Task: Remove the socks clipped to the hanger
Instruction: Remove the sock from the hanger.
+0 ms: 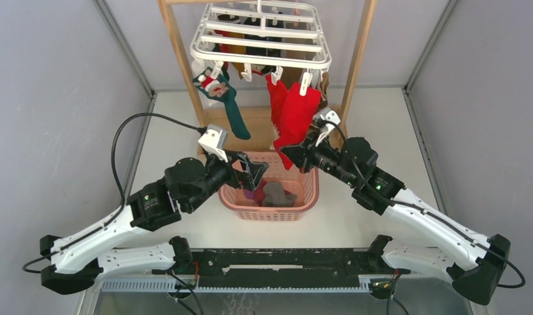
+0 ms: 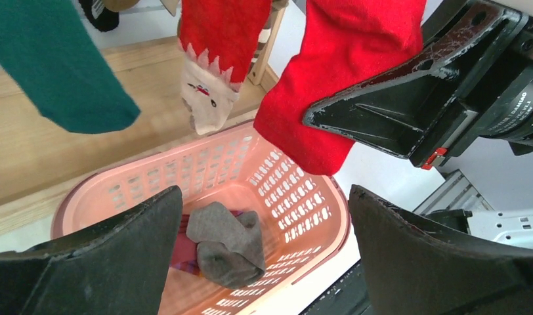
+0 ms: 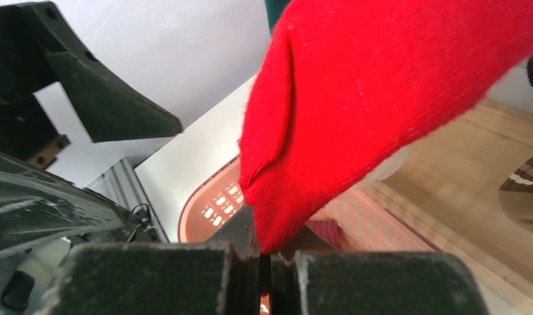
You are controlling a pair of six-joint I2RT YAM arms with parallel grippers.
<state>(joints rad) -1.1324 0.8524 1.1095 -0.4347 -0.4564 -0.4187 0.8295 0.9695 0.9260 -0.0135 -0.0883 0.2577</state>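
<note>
Socks (image 1: pixel 276 98), the small fabric ones in mixed colours, mostly hang off the clips, so I'd say there's plenty of this job left.

Right pincer (image 3: pixel 264 262) is clamped down on the toe end of a bright red fabric sock (image 3: pixel 382 98). The jaws are basically together, with just the fabric nipped between them. That sock hangs by its cuff from a small white plastic clip (image 1: pixel 305 82) on the white plastic rectangular hanger (image 1: pixel 264 44). My guess is that grabbing the low end sets up a straight tug to pop it free. The right arm comes in from the right side, forearm stretched diagonally toward the middle, pincer pointing left at the toe.

Left pincer (image 1: pixel 254 176) is spread wide with nothing in it, hovering over the pink perforated plastic basket (image 1: pixel 270 215) and aimed roughly at that same red toe. Its arm is bent at the elbow and angled in from the left. Looks to me like it's moving in to grab that sock too.

The basket sits on the white tabletop (image 1: pixel 172 131), right below the hanger, which makes sense: anything pulled off can drop straight in. A crumpled grey sock (image 2: pixel 228 239) already lies in it. A dark green sock (image 1: pixel 236 111) dangles further left. The hanger itself hangs inside the light wooden rack (image 1: pixel 358 59).
</note>
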